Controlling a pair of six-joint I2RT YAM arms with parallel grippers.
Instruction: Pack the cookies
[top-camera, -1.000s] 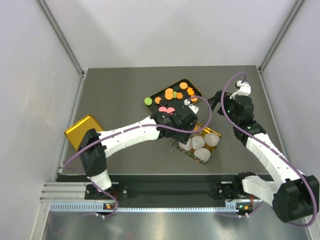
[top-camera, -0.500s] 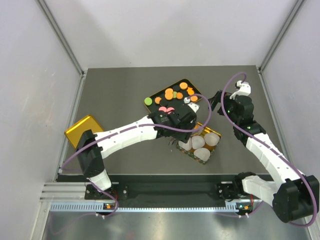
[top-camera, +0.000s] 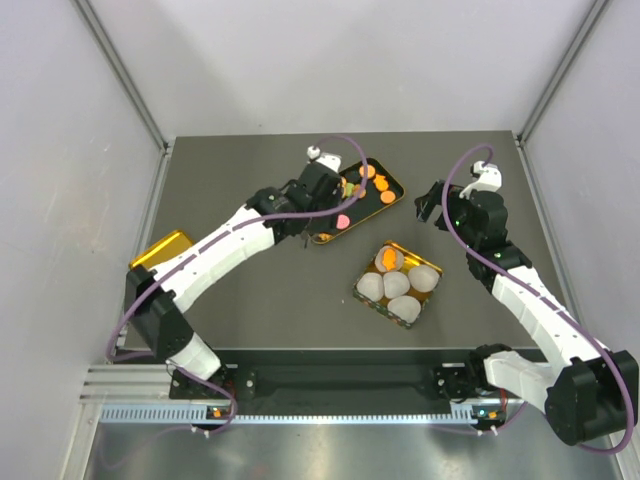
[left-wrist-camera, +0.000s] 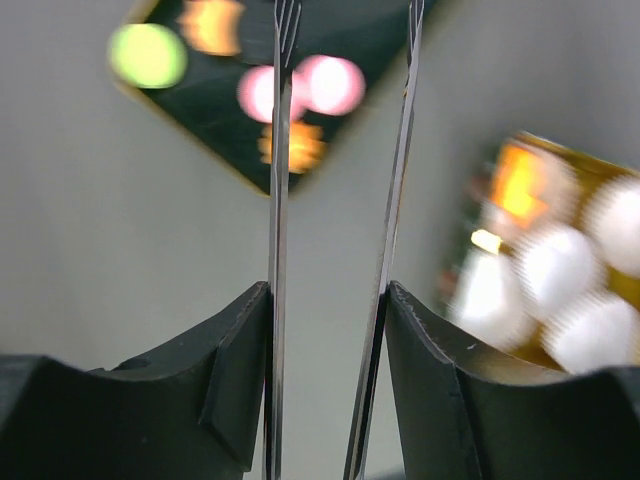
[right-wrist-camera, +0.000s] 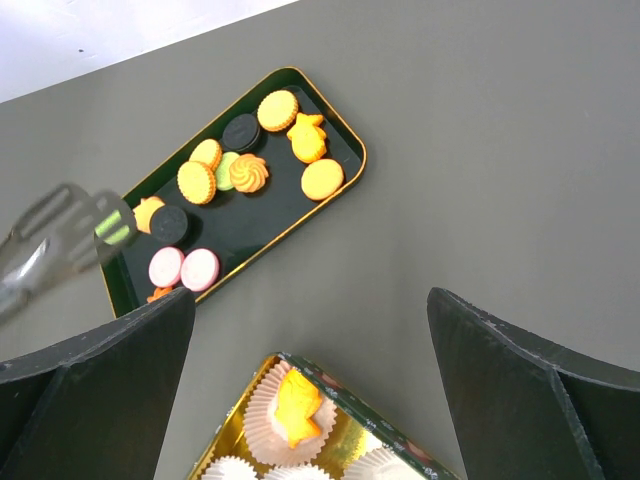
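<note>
Found L gripper (top-camera: 325, 200) over dark tray (right-wrist-camera: 270, 215), upper centre of top view, thin blades parted w/ nothing betw them. Saw R gripper (top-camera: 430, 205) at right, spread wide, empty. Counted most cookies (right-wrist-camera: 197, 182) in tray, upper left of R wrist view. Spotted one orange in a paper cup (right-wrist-camera: 262, 420) of gold box (right-wrist-camera: 340, 440), bottom centre. Judged best approach: choose a cookie w/ room either side, e.g. pink pair (right-wrist-camera: 185, 268), descend straight, pinch edges lightly, lift clear of rim.
</note>
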